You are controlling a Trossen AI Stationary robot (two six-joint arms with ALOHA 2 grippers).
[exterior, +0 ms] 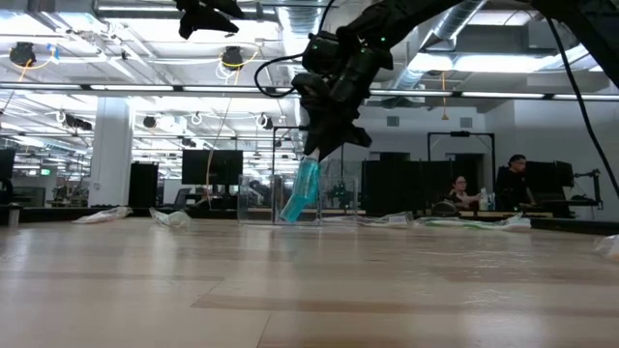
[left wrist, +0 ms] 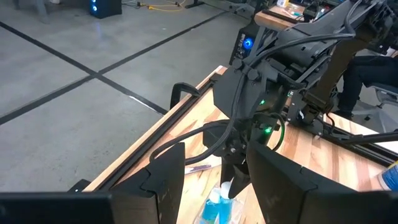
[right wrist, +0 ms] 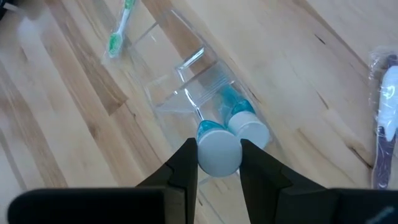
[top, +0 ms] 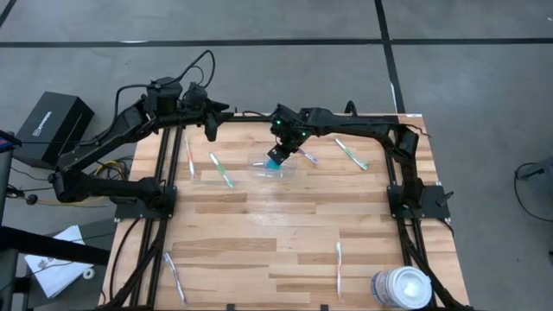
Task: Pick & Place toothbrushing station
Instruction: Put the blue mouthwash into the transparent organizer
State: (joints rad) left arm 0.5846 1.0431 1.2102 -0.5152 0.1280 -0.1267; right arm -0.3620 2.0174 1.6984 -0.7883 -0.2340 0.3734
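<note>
The right gripper (right wrist: pixel 217 163) is clamped on the white cap of a teal toothpaste tube (right wrist: pixel 217 149) and holds it tilted over the clear container (top: pixel 275 169), which stands near the middle of the table's (top: pixel 259 233) far edge. In the right wrist view the tube's lower end is already down inside the container, right beside a second toothpaste tube (right wrist: pixel 244 122) that sits in it. So judged from this, one tube is placed and the second is mid-insertion, not yet let go.

The left gripper (top: pixel 210 131) hovers over the far left part of the table, fingers spread apart and holding nothing; that arm waits.

The toothbrushes all lie loose on the table:
- a green toothbrush (top: pixel 222 169) just left of the container
- a white toothbrush (top: pixel 189 157) further left, near the left edge
- a purple one (top: pixel 308 156) just right of the container, partly under the right arm
- a green-white one (top: pixel 352 154) further right, toward the far right corner
- a brush (top: pixel 173 275) near the near left corner
- a brush (top: pixel 339 263) near the near edge, right of middle

A large white tub (top: pixel 401 287) stands at the near right corner, untouched.

Rough progress: the tubes are nearly done, while none of the brushes is in the container, so most of the picking is left.
</note>
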